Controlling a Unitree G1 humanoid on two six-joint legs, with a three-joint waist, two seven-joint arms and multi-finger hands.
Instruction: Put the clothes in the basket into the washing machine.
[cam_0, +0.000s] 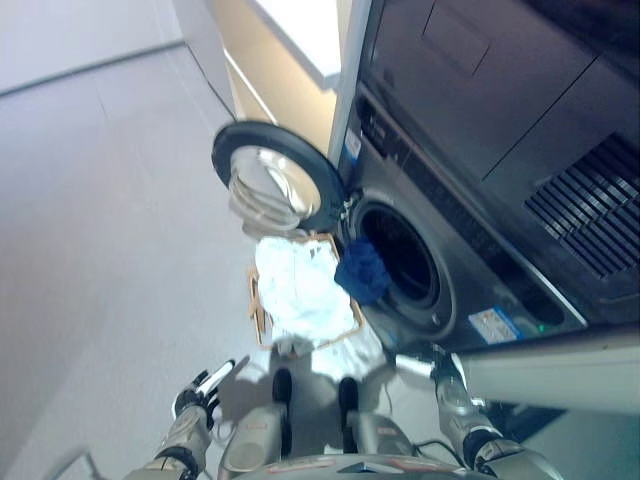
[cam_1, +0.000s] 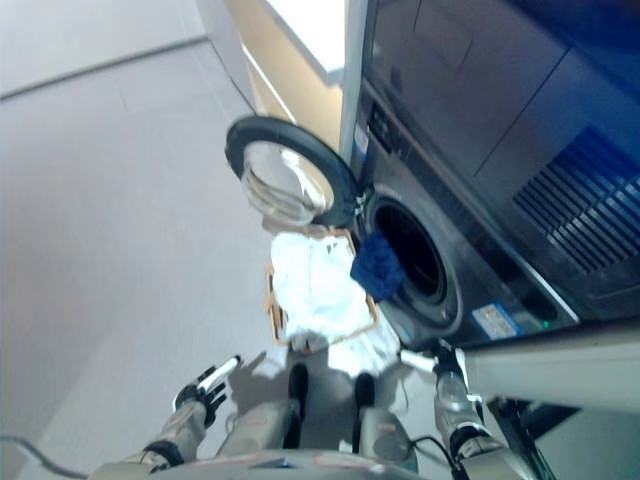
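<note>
A wicker basket (cam_0: 262, 318) heaped with white clothes (cam_0: 300, 290) stands on the floor before the dark grey washing machine (cam_0: 470, 260). Its round door (cam_0: 270, 178) is swung wide open to the left. A blue garment (cam_0: 362, 270) hangs over the lower rim of the drum opening (cam_0: 402, 255), beside the basket. My left hand (cam_0: 200, 388) hovers low at the bottom left, fingers straight and holding nothing. My right hand (cam_0: 432, 362) shows at the bottom right, close to the machine's front; its fingers are too small to read.
A pale counter (cam_0: 300, 35) with beige cabinet fronts runs behind the machine's door. Grey tiled floor (cam_0: 110, 230) spreads to the left. White cloth spills over the basket's near edge onto the floor (cam_0: 355, 352).
</note>
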